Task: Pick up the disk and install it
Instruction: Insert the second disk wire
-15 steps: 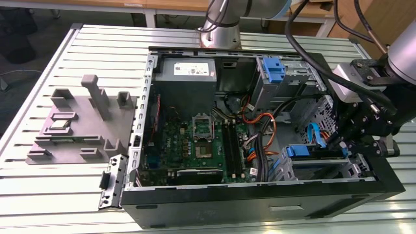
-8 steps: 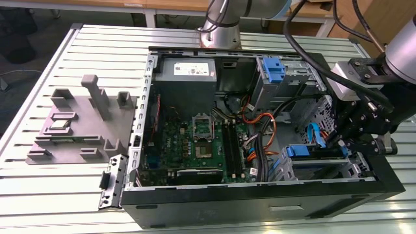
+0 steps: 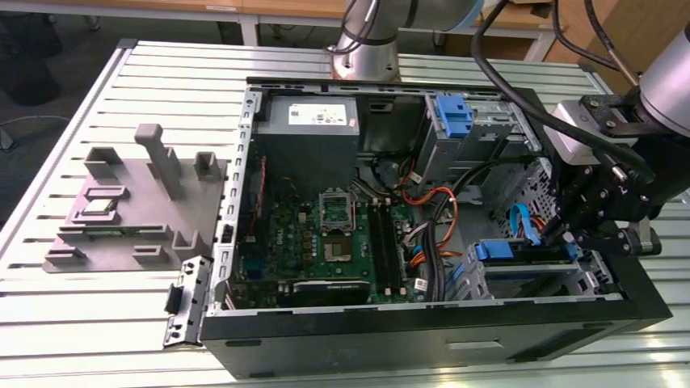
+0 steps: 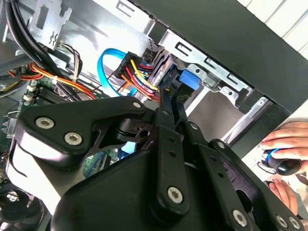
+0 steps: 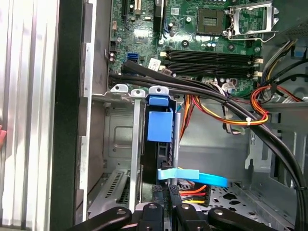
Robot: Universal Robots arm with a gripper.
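The disk (image 5: 163, 153) stands edge-on inside the drive bay of the open computer case (image 3: 431, 339), with its blue plastic rail (image 5: 160, 122) facing out. In the exterior view the rail (image 3: 506, 250) shows at the case's lower right corner. My gripper (image 3: 571, 236) hangs just to the exterior view's right of it. Its black fingers (image 5: 157, 195) are drawn close together, with their tips at the disk's near end. In the second wrist view the gripper (image 4: 168, 94) ends beside the blue rail (image 4: 190, 79) and a bundle of power wires (image 4: 137, 74).
A blue data cable (image 5: 195, 177) and thick black cables (image 5: 202, 91) cross near the bay. The motherboard (image 3: 323, 242) lies to the exterior view's left, and a bare blue bracket (image 3: 453, 113) sits in the upper bay. A grey fixture (image 3: 129, 202) lies outside the case. A person's hand (image 4: 284, 139) rests outside it.
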